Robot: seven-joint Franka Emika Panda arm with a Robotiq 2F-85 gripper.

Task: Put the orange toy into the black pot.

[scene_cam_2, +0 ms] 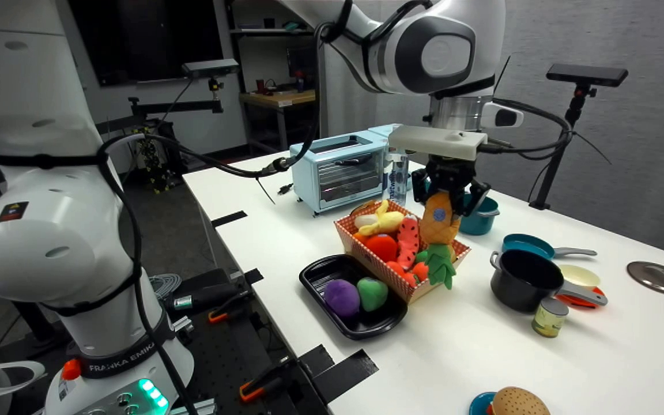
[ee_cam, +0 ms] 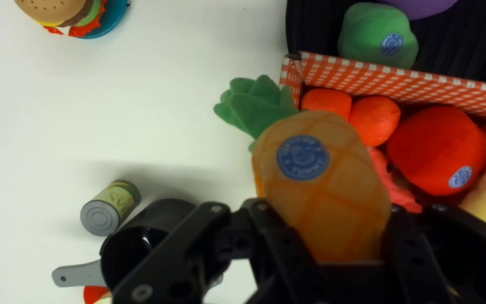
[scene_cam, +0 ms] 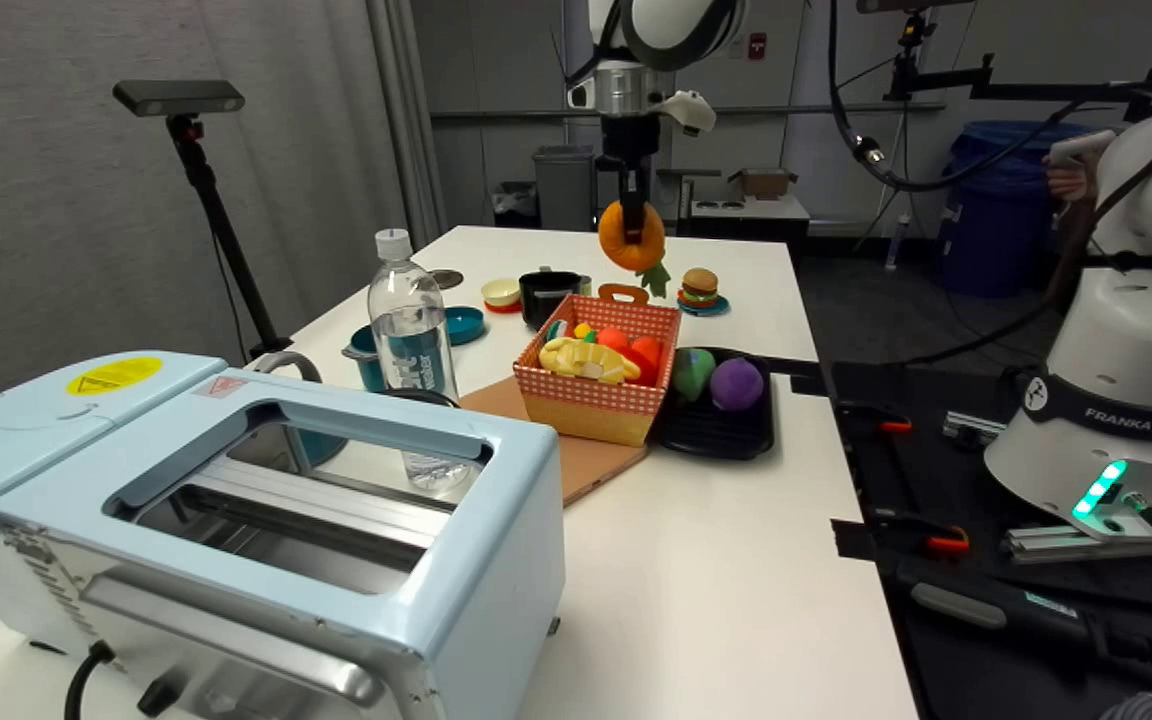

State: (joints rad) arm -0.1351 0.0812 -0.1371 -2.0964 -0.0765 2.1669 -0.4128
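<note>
The orange toy is a soft orange pineapple with green leaves, in both exterior views and the wrist view. My gripper is shut on its lower end. The toy hangs leaves down, above the table; in an exterior view it overlaps the basket's edge. The black pot stands upright on the table with a grey handle. In the wrist view it lies at lower left, partly hidden by a gripper finger. The toy is apart from the pot.
The checkered basket holds several toy foods. The black tray with purple and green toys is beside it. A small can stands against the pot. A teal pan, bottle, toaster oven and toy burger are around.
</note>
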